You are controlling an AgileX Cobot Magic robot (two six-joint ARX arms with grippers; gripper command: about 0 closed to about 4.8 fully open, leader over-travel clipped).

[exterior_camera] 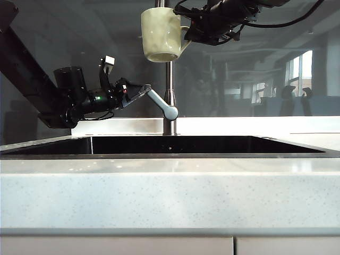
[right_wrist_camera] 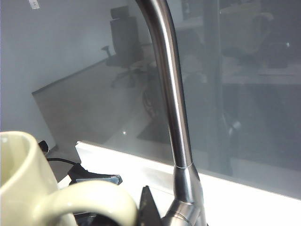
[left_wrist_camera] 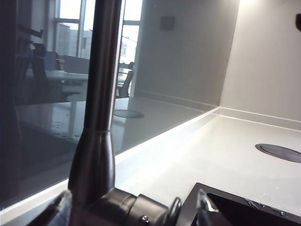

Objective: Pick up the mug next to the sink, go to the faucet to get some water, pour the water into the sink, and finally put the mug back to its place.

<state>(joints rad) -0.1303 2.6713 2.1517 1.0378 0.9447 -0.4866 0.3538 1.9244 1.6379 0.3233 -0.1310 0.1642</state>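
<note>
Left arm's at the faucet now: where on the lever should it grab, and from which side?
Grip the lever handle near its free upper end, coming from the left, where the open left gripper already sits. The lever slants up and left from the faucet base, so jaws across that tip likely give the most leverage, clear of the mug in the right gripper.

We're looking at a kitchen mock-up inside an office: a dark sink (exterior_camera: 170, 144) sitting in a speckled white counter (exterior_camera: 170, 196), a steel faucet (exterior_camera: 169, 101) rising at twelve o'clock, and desks and swivel chairs reflected in the glossy panel (right_wrist_camera: 244, 94) behind.
</note>
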